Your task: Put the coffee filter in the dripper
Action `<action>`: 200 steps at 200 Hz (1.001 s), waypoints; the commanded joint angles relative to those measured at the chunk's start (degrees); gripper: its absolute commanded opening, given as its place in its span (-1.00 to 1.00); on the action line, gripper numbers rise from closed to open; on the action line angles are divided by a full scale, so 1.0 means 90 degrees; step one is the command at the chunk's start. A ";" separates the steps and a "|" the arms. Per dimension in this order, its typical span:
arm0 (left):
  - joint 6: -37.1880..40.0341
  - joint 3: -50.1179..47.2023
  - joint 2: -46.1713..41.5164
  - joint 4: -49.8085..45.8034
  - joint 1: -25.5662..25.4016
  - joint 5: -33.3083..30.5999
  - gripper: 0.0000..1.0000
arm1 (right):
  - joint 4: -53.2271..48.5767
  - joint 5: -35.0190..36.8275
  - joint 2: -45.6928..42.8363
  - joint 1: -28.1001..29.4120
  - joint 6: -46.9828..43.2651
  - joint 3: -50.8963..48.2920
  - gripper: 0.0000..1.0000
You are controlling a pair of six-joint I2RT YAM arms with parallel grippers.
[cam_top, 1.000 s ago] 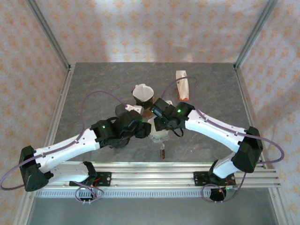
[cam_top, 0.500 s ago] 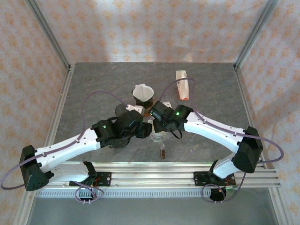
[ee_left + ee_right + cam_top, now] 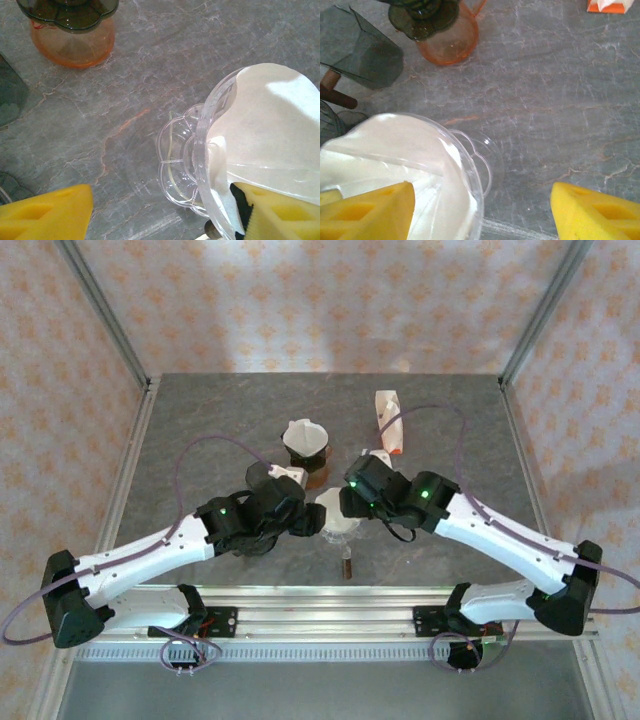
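A clear plastic dripper [image 3: 337, 512] stands on the grey table between my two grippers, with the white paper coffee filter [image 3: 335, 502] lying inside it. In the left wrist view the dripper [image 3: 210, 150] is on the right and the filter [image 3: 270, 125] lines its cone. My left gripper [image 3: 164, 200] is open, its right finger resting on the filter at the rim. In the right wrist view the filter [image 3: 395, 150] fills the dripper [image 3: 475, 185] at lower left. My right gripper [image 3: 482, 200] is open, with its left finger over the filter.
A second dripper with a filter sits on an orange glass server [image 3: 305, 440] behind, seen at top in both wrist views [image 3: 72, 40] [image 3: 447, 42]. An orange and white filter packet [image 3: 390, 423] lies at back right. A brown stick [image 3: 346, 565] lies near the front.
The right arm has swung out to the right and its gripper has drawn back a little from over the dripper, uncovering the filter inside. The left arm has stayed put.
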 commanded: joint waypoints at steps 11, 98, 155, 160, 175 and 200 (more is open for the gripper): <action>-0.0055 -0.0090 -0.0145 -0.0042 0.0025 -0.0036 0.47 | -0.0070 0.0089 -0.0261 0.0063 0.0329 -0.0366 0.44; -0.0065 -0.0064 -0.0193 -0.0100 0.0026 -0.0111 0.56 | -0.0150 0.0271 -0.0559 0.0064 0.0327 -0.0063 0.45; -0.0093 0.0045 -0.0635 -0.0081 0.0065 -0.0153 0.81 | -0.0222 0.0586 -0.1014 0.0065 0.0419 0.0016 0.45; -0.0100 0.0064 -0.0708 -0.0095 0.0080 -0.0170 0.80 | -0.0223 0.0621 -0.1087 0.0064 0.0439 -0.0010 0.45; -0.0114 0.0096 -0.0985 -0.0134 0.0189 -0.0239 0.78 | -0.0204 0.0692 -0.1311 0.0067 0.0507 -0.0124 0.45; -0.0062 0.0020 -0.1425 -0.0345 0.0790 -0.0074 0.50 | -0.0155 0.0727 -0.1727 0.0065 0.0649 -0.0460 0.45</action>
